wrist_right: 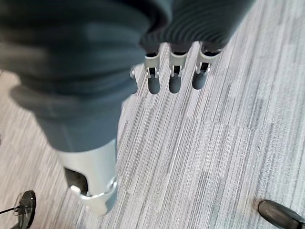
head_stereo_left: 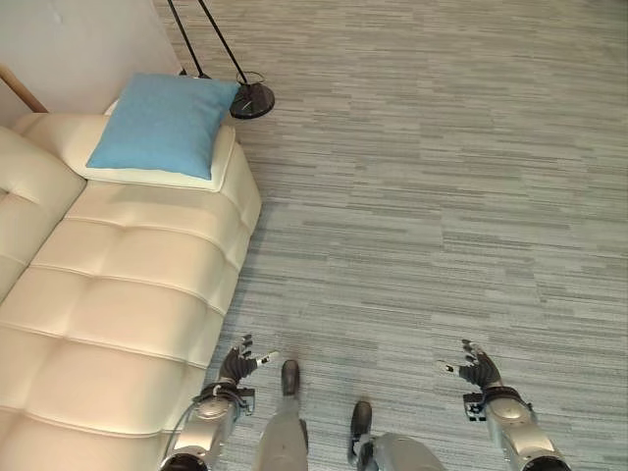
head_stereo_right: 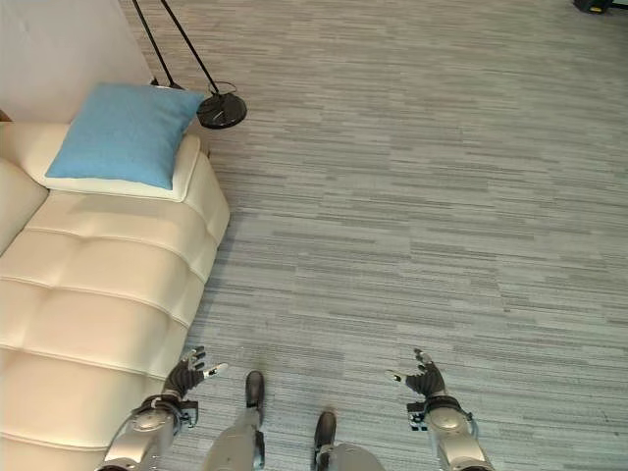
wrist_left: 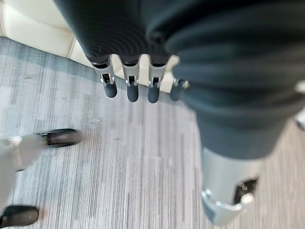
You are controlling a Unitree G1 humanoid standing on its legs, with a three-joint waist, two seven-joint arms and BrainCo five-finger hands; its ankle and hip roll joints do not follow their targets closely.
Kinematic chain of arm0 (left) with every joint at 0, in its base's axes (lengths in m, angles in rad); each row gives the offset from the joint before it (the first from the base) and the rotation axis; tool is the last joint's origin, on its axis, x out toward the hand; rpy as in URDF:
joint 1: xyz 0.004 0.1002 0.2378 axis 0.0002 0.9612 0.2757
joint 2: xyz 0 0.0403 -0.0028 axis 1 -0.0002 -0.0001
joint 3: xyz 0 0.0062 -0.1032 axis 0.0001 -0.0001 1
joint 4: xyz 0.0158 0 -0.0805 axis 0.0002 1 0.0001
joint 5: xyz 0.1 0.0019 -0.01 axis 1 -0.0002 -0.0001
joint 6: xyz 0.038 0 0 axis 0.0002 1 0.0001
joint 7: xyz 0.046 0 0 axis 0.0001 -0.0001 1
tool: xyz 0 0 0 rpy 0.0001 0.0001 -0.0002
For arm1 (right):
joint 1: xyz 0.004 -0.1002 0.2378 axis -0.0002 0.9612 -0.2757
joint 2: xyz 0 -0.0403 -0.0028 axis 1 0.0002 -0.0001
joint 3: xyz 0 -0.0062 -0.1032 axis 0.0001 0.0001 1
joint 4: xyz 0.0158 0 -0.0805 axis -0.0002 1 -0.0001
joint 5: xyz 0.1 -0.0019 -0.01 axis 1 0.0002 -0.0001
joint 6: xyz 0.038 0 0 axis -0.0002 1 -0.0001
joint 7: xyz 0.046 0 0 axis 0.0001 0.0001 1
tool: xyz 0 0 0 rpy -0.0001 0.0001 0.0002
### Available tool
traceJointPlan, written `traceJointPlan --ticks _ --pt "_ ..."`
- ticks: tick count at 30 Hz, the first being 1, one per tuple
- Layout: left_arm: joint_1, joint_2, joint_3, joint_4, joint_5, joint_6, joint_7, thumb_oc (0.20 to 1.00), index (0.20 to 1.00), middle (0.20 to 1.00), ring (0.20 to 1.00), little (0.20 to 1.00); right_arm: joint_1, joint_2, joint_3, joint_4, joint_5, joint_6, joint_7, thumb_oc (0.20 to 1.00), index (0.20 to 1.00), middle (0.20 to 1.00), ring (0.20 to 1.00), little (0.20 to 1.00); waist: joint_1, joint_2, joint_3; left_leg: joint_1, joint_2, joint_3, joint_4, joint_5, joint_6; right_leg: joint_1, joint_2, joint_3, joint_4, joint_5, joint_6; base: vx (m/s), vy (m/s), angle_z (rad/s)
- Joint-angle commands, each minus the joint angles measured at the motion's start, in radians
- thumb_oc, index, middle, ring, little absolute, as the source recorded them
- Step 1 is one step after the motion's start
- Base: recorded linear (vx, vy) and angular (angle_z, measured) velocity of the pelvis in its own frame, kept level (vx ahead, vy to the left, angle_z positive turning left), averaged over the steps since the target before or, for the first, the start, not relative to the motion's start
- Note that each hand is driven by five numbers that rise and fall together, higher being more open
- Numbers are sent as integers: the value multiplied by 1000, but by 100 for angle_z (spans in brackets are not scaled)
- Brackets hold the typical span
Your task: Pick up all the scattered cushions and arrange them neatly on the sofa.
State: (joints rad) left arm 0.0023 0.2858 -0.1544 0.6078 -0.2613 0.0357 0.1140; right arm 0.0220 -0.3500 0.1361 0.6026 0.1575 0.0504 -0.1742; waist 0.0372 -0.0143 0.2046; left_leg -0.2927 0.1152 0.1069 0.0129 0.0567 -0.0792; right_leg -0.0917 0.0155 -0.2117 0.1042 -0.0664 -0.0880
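1 blue cushion [head_stereo_left: 165, 123] lies flat on the far arm of the cream sofa [head_stereo_left: 118, 294], beside a black floor lamp base [head_stereo_left: 252, 100]. The grey carpet [head_stereo_left: 442, 196] in view holds no other cushion. The left hand [head_stereo_left: 237, 363] and right hand [head_stereo_left: 480, 368] hang low with fingers spread and relaxed, holding nothing. The cushion looks light, soft and squashy, so a grip along 2 opposite edges should serve best

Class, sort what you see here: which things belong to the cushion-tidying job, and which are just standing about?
Belongs to the job:
blue cushion, on the sofa's armrest
cream sofa
left hand, empty
right hand, empty

Just standing about:
black floor lamp
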Motion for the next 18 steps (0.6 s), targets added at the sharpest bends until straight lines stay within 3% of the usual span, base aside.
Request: traceJointPlan --ticks 1,4,6,10,13,14,18 --pt "17 44 21 -61 14 -35 2 1000 1000 1000 1000 1000 -11 -19 -33 -38 -13 -25 -4 1000 1000 1000 1000 1000 11 -17 -44 51 -41 -1 11 24 25 165 -108 81 -109 -65 192 308 203 -17" --pt "32 56 25 -66 14 -32 -5 1000 1000 1000 1000 1000 -12 -6 -35 -35 -15 -21 6 1000 1000 1000 1000 1000 21 -36 -57 52 -62 7 43 -12 49 162 -141 97 -84 -63 215 275 235 -17" --pt "36 75 28 -72 17 -25 -10 1000 1000 1000 1000 1000 -8 11 -33 -24 -17 -16 15 1000 1000 1000 1000 1000 28 -52 -49 72 -87 10 57 -54 83 106 -160 115 69 -55 238 235 255 -6" --pt "45 90 38 -79 21 -20 -10 1000 1000 1000 1000 1000 4 25 -31 -20 -23 -12 25 1000 1000 1000 1000 1000 7 -31 -26 141 -95 16 31 -91 126 -48 -165 116 336 52 253 130 165 11" --pt "41 83 43 -84 13 -22 -12 1000 1000 1000 1000 1000 -5 28 -35 -18 -16 -15 26 1000 1000 1000 1000 1000 -7 -18 -13 210 -104 14 -2 -108 122 -102 -145 77 260 17 226 295 74 -8" --pt "33 79 39 -84 9 -22 -14 1000 1000 1000 1000 1000 -12 26 -33 -21 -12 -16 22 1000 1000 1000 1000 1000 -16 -22 -6 237 -117 13 -11 -119 117 -138 -135 52 154 31 221 258 -25 -6" --pt "23 74 42 -81 8 -25 -11 1000 1000 1000 1000 1000 -12 25 -38 -28 -11 -14 16 1000 1000 1000 1000 1000 -33 -25 7 278 -127 0 -21 -136 107 -152 -121 28 9 71 234 215 -64 3"
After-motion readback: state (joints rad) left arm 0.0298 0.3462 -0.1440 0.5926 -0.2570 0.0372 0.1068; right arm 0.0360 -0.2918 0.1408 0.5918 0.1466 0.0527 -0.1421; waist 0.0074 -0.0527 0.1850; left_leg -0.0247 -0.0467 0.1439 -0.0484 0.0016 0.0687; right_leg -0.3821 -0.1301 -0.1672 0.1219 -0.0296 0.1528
